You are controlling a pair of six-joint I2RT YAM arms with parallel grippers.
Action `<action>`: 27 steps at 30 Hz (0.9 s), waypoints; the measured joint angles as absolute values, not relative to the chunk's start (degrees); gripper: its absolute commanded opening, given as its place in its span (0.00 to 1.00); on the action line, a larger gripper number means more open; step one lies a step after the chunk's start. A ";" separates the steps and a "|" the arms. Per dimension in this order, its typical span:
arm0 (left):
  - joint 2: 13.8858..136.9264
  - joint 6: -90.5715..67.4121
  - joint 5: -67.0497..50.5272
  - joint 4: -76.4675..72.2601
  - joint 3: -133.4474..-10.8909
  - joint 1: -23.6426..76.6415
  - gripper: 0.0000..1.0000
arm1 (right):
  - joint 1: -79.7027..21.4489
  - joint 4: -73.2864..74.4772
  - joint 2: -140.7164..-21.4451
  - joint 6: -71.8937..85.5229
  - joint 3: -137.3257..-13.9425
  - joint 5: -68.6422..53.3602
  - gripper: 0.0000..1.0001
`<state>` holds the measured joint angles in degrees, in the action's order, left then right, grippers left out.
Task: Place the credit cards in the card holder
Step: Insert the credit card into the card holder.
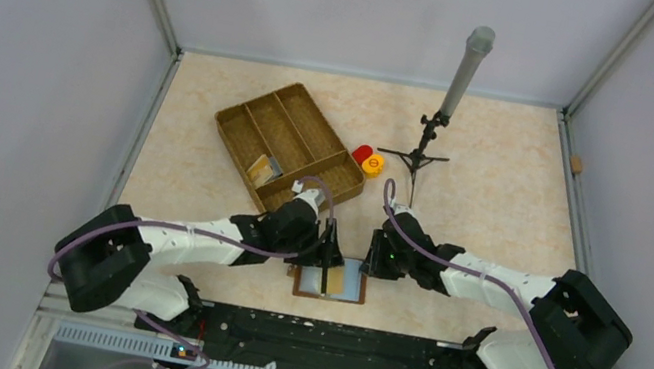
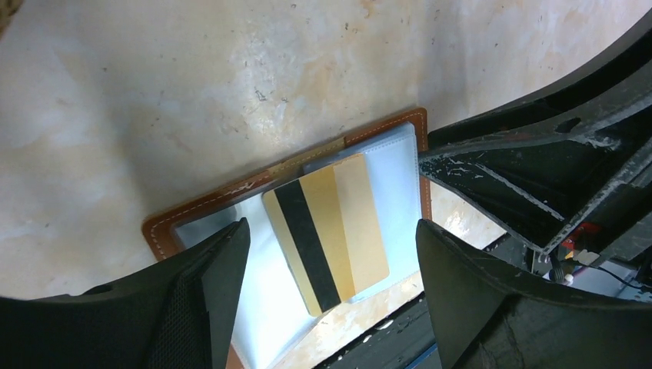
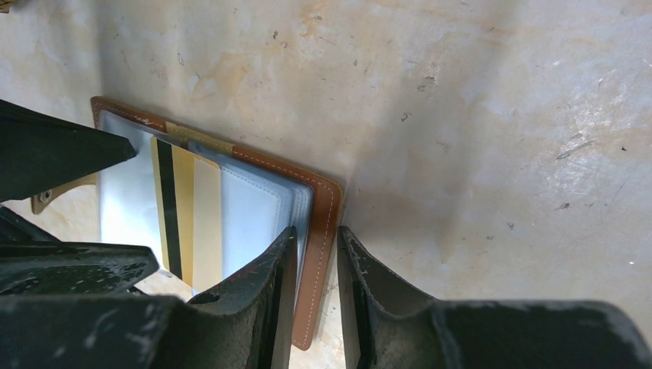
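Your left gripper (image 2: pixel 332 231) hung with its jaws wide apart and nothing between them, one black finger (image 2: pixel 211 292) to either side of a gold credit card (image 2: pixel 361 223). That card lay black stripe up, tilted, on the clear sleeves (image 2: pixel 396 192) of the open card holder (image 2: pixel 192 219). You could not tell whether its far end was tucked into a pocket.

Your right gripper (image 3: pixel 317 231) stood at the holder's right side with its jaws close together. One finger (image 3: pixel 269 300) was over the inner sleeve and the other just outside the brown stitched edge (image 3: pixel 327 200), so the edge strip showed in the narrow gap. The pictures did not settle whether that edge was pinched or only straddled.

From above, the card holder (image 1: pixel 328 300) lay flat on the table (image 1: pixel 507 176) close to the arm bases, between the two grippers, the left one (image 1: pixel 329 246) at its far left and the right one (image 1: pixel 378 258) at its far right corner.

Farther out, on your left, sat a divided wicker tray (image 1: pixel 255 109) set at an angle, with a small yellowish flat thing (image 1: pixel 263 168) in one near compartment. Just right of the tray were a red cap (image 1: pixel 362 153) and an orange cap (image 1: pixel 373 164), touching or nearly so. Beyond them stood a small black tripod stand (image 1: pixel 422 151) carrying a grey tube (image 1: pixel 468 67).
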<state>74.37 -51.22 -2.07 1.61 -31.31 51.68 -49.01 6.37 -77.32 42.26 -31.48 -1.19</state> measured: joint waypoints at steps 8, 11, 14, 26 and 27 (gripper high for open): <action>77.87 -52.66 -4.36 -3.51 -31.31 51.68 0.83 | -49.01 6.39 -77.32 42.26 -31.48 -1.19 0.25; 78.54 -52.77 -4.95 -4.99 -31.31 51.68 0.83 | -49.01 6.39 -77.32 42.26 -31.48 -1.19 0.25; 78.91 -52.86 -5.28 -6.15 -31.27 51.68 0.83 | -49.01 6.39 -77.32 42.26 -31.48 -1.17 0.25; 79.33 -54.61 -8.03 -11.75 -29.45 51.70 0.83 | -49.01 6.37 -77.32 42.26 -31.48 -1.17 0.25; 79.33 -55.05 -8.19 -12.14 -29.10 51.70 0.83 | -49.01 6.37 -77.32 42.26 -31.48 -1.17 0.25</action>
